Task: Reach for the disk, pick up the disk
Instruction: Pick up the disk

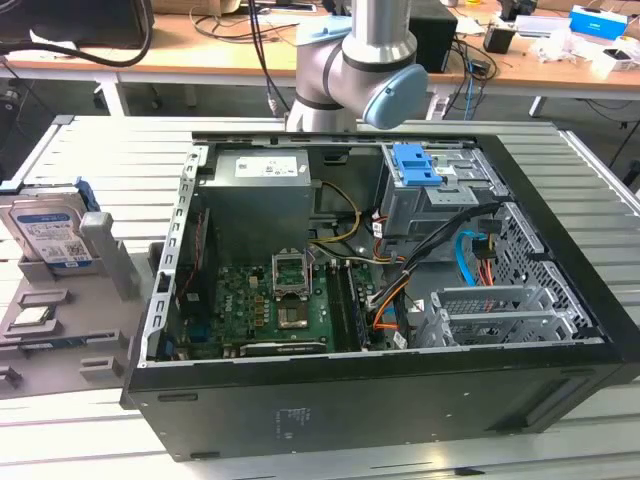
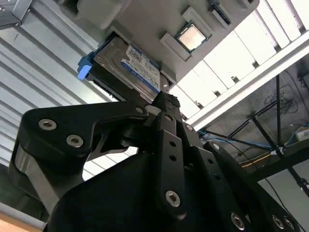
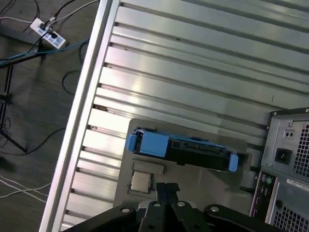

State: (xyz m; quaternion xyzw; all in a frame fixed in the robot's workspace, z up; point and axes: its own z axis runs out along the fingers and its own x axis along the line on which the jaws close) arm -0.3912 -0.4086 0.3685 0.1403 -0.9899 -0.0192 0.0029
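The gripper (image 3: 167, 186), jaws closed together and holding nothing, hangs clear of the disk (image 3: 186, 151), which stands on edge just beyond its tips.

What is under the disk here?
The disk stands on edge in a grey holder, which lies on the slatted metal table. A small chip sits on the same holder. The holder's supports hide the disk's bottom edge.

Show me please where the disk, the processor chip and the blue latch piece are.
the disk (image 1: 47, 233): exterior view, on its white-and-blue label.
the processor chip (image 2: 191, 37): second wrist view, on its metal top.
the blue latch piece (image 1: 415, 165): exterior view, on its blue plastic.
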